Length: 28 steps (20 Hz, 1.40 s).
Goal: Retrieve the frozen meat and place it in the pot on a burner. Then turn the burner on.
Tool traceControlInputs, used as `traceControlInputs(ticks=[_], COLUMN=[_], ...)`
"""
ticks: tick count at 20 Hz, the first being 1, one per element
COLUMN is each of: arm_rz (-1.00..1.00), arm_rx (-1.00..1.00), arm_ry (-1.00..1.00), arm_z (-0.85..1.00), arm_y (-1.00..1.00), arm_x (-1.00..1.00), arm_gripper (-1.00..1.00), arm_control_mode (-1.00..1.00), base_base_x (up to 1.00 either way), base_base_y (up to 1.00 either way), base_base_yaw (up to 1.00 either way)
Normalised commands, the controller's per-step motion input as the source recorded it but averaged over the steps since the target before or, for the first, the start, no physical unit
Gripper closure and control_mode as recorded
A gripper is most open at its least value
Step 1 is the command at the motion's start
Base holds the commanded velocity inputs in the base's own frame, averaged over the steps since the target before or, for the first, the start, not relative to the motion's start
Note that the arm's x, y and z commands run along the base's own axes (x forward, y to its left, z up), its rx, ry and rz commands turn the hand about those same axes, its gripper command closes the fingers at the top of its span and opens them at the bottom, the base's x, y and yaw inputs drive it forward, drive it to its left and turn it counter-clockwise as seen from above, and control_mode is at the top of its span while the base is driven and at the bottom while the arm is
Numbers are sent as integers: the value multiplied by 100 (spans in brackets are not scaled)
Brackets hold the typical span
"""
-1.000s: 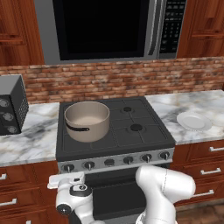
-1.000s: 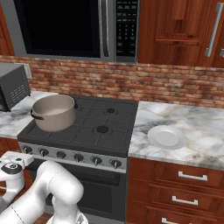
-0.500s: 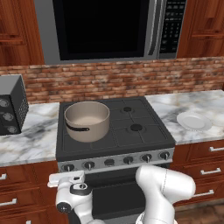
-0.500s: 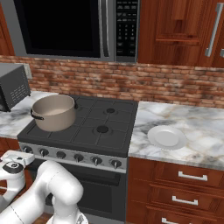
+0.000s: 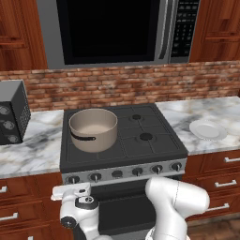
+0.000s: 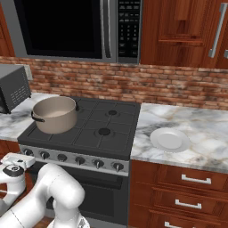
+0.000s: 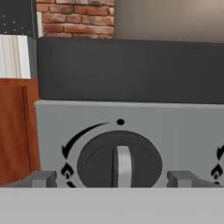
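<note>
The hand view looks straight at one knob (image 7: 119, 164) on the front of the stove (image 5: 123, 140). The knob is round and dark, with a grey bar standing straight up in its middle. A small black dot sits above it, and a curved arrow with little flame marks runs down its left side. The two fingers (image 7: 43, 178) stick up at the bottom, one on each side of the knob. They are spread wide apart and grasp nothing. They do not touch the knob.

The two base views show what the hand view does not. The pot (image 5: 93, 129) sits on the front left burner of the stove. It is wide and beige-grey, pale inside, with a dark curved handle on its side. From the left base view the inside looks bare. The hand (image 5: 70, 191) hangs low in front of the stove's left end, at the row of knobs. In the right base view the hand (image 6: 18, 161) is at the lower left, by the same end of the stove.

The desk (image 5: 33, 150) is grey and white marble on both sides of the stove. A white plate (image 6: 169, 140) lies on the right part. A dark toaster oven (image 5: 11, 112) stands on the left part. Behind is a red brick wall, with a big microwave (image 5: 117, 30) above the stove. The cupboards are red-brown wood.
</note>
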Motion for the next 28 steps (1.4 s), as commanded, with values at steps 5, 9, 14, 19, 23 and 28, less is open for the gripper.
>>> traceControlInputs(ticks=[5, 9, 14, 19, 23, 28], arm_rz=[0, 0, 0, 0, 5, 5], arm_rx=[0, 0, 0, -12, -25, -22], arm_ry=[0, 0, 0, 0, 0, 1], arm_z=[0, 0, 0, 0, 0, 0], arm_y=[0, 0, 0, 0, 0, 0], arm_x=[0, 0, 0, 0, 0, 0], arm_gripper=[100, 100, 100, 100, 100, 100], arm_control_mode=[-100, -100, -100, -100, -100, -100], base_base_x=[0, 0, 0, 0, 0, 0], base_base_y=[0, 0, 0, 0, 0, 0], base_base_yaw=[0, 0, 0, 0, 0, 0])
